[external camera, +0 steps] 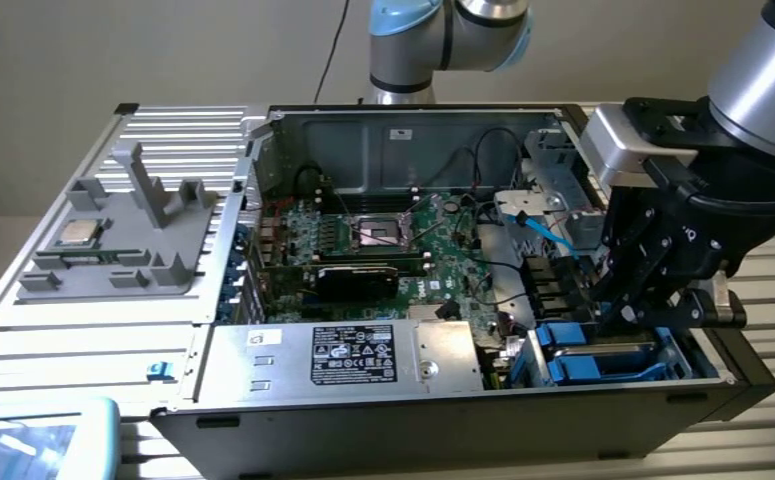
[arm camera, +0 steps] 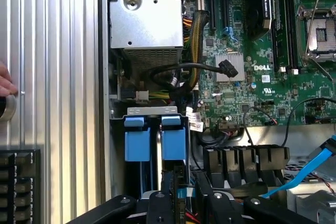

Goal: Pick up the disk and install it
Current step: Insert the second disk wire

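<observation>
Hovering low over the drive bay at the front corner of the open computer case, the gripper is working at the install end of the task rather than the pick-up. In the exterior view its black fingers are reaching down into the blue-framed bay, and the wrist view is looking straight down past them at two blue tabs standing side by side in a metal cage, directly ahead of the fingertips.

The disk appears to be sitting in the slot under the gripper: a blue frame end is showing just beyond the fingers, with a narrow dark edge running back between them. I cannot tell whether the fingers are pinching it or merely straddling it; they are standing partly apart, and the contact itself is hidden.

Judging from this, the step in hand is seating the drive in its slot. Finishing it is calling for a straight push along the rails, keeping the frame square so the tabs do not bind, and keeping clear of the blue cable lying off to one side of the gripper.
</observation>
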### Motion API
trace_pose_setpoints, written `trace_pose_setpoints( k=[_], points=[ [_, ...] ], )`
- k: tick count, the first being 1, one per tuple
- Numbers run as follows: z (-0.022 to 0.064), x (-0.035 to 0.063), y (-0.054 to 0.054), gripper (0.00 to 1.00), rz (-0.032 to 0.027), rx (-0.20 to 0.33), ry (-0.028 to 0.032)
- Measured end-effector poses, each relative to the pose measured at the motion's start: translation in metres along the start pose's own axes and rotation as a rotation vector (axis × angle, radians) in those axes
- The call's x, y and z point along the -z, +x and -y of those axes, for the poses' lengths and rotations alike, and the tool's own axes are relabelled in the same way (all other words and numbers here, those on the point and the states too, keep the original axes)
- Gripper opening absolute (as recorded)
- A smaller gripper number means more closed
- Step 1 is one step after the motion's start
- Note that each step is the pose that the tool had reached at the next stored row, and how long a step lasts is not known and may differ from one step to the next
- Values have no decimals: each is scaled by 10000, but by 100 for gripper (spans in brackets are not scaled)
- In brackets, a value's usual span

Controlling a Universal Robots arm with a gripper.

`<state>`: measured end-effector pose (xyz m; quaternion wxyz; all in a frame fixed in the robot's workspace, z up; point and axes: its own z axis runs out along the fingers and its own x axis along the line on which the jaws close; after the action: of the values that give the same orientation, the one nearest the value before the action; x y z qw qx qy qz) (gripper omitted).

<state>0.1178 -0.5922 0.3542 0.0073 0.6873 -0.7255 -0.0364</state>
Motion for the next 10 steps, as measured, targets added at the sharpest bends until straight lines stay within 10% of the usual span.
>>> trace_pose_setpoints(
  k=[10],
  points=[
    [0, 0, 0, 30, -1, 0, -1]
  ],
)
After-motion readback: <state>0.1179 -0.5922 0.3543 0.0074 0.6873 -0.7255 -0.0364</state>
